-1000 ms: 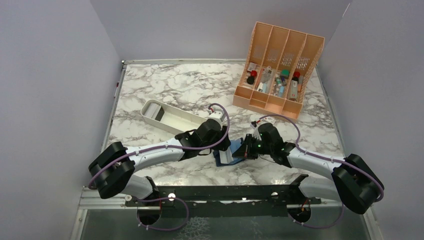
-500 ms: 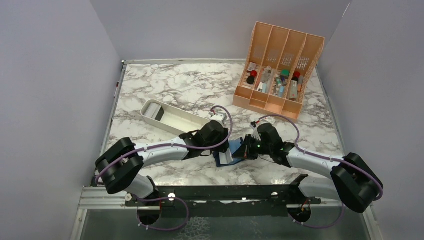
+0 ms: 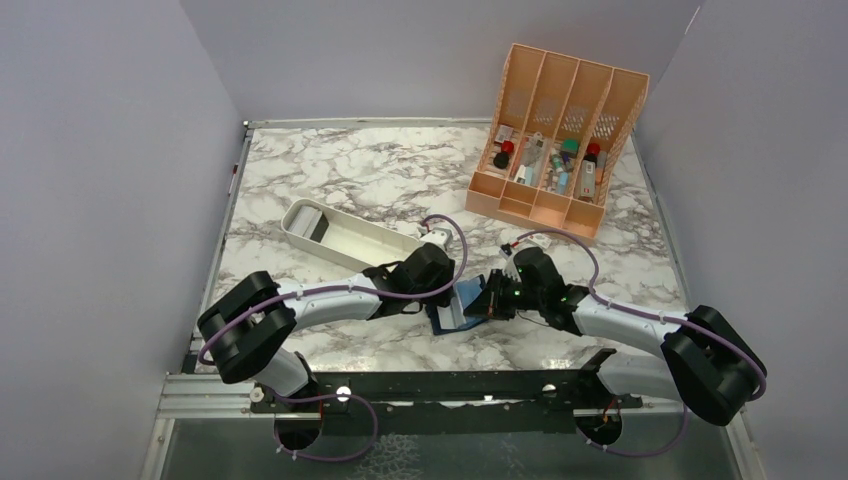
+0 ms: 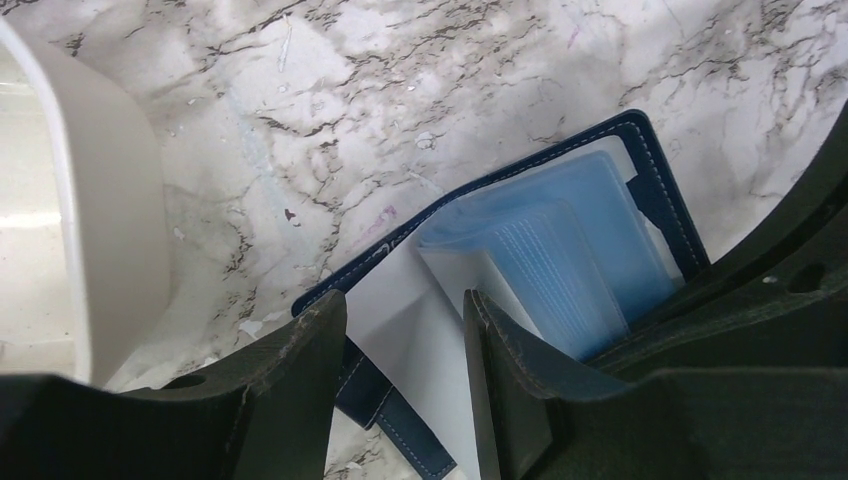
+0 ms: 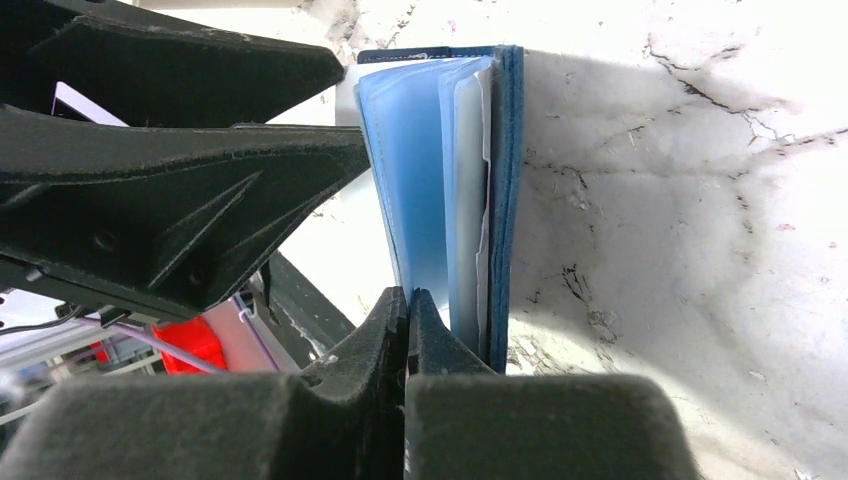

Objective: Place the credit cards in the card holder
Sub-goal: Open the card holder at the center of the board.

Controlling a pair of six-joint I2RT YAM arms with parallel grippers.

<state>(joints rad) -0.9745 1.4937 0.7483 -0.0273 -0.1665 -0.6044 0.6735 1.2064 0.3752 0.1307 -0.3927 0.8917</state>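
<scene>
1. Grey-veined white marble table [image 3: 330,190]: it carries everything you are working on.
2. Left arm [image 3: 330,297]: its elbow has swung inward over the last second, settling the wrist closer over the work. The right arm [image 3: 620,322] has not stirred. Judge this as your lining-up, not yet the insertion.
3. Navy folding card holder [image 4: 665,200]: it lies open directly under the tips of the left gripper [image 4: 402,310] and just ahead of the right gripper [image 5: 408,300]. Its long axis runs straight out along the right gripper's reach. The pale-blue plastic pocket leaves [image 5: 415,170] stand fanned, their mouth turned toward the left gripper.
4. White credit card [image 4: 410,400]: it lies on the holder beneath the left gripper's part-open fingers, not held by them. It is not yet in a pocket.
5. Right gripper: fingers pressed together, pinching one blue leaf aside.
</scene>
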